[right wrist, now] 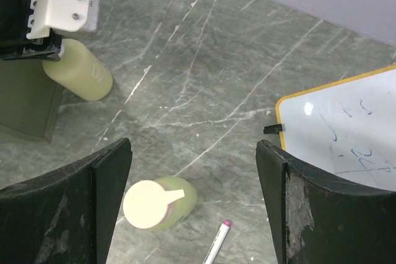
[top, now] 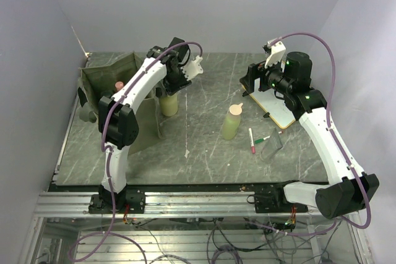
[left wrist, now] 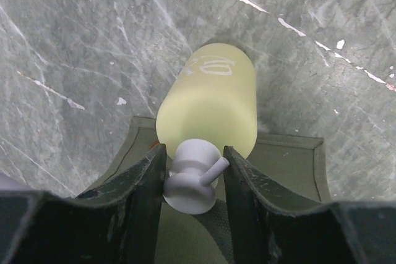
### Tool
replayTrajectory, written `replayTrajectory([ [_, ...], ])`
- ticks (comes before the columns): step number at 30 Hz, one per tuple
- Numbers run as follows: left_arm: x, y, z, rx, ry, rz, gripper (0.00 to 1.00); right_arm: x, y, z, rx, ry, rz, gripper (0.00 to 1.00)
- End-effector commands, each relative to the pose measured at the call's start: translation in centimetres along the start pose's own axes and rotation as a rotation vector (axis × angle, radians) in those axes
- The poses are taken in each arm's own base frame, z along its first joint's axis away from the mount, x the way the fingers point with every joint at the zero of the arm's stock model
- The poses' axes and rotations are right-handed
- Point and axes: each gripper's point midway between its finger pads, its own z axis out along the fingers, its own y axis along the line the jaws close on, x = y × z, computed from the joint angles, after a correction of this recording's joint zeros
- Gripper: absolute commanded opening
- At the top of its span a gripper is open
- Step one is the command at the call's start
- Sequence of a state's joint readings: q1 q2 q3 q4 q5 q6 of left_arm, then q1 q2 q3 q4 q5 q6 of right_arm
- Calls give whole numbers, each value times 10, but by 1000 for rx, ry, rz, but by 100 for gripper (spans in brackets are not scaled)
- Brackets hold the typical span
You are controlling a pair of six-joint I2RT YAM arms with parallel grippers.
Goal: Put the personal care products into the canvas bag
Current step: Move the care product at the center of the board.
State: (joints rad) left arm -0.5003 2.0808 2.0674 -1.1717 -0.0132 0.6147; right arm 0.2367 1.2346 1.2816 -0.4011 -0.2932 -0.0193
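Left tool [left wrist: 193, 156] clamped on the white cap [left wrist: 189, 183] of the pale yellow bottle [left wrist: 210, 100], long axis upright, just right of the canvas bag [top: 105, 78], so we judge the carry must go leftward over its rim; right tool [right wrist: 192, 153] gapes, holding nothing.

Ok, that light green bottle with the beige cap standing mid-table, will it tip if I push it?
Probably, if pushed high: the bottle stands upright, taller than wide. A low push may slide it on the smooth table. Tipped, its round body would likely roll.
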Motion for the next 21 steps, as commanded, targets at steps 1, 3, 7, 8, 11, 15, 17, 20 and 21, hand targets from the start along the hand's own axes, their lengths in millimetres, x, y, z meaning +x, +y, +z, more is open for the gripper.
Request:
replayTrajectory([
  [1, -18, -16, -11, 62, -63, 54, 12, -7, -2, -3, 4, -30, -7, 82],
  [3, -22, -19, -12, 65, -75, 66, 7, -7, -2, -2, 4, -31, -8, 82],
  [7, -30, -27, -15, 92, -92, 98, 7, -8, -2, -3, 5, -32, -11, 82],
  [8, -32, -30, -15, 100, -96, 103, 7, -9, -3, -3, 7, -32, -11, 82],
  [11, -38, -37, -16, 123, -111, 114, 7, -9, -3, -3, 10, -33, -14, 82],
  [15, -45, -39, -20, 123, -126, 112, 7, -7, -4, -4, 13, -29, -14, 82],
  [17, -50, -38, -24, 122, -147, 104, 7, -6, -3, -4, 11, -28, -14, 82],
  [20, -55, -42, -27, 144, -167, 108, 7, -5, -5, -4, 16, -25, -12, 82],
  [21, -55, -45, -27, 154, -168, 111, 7, -5, -5, -4, 17, -26, -13, 82],
])
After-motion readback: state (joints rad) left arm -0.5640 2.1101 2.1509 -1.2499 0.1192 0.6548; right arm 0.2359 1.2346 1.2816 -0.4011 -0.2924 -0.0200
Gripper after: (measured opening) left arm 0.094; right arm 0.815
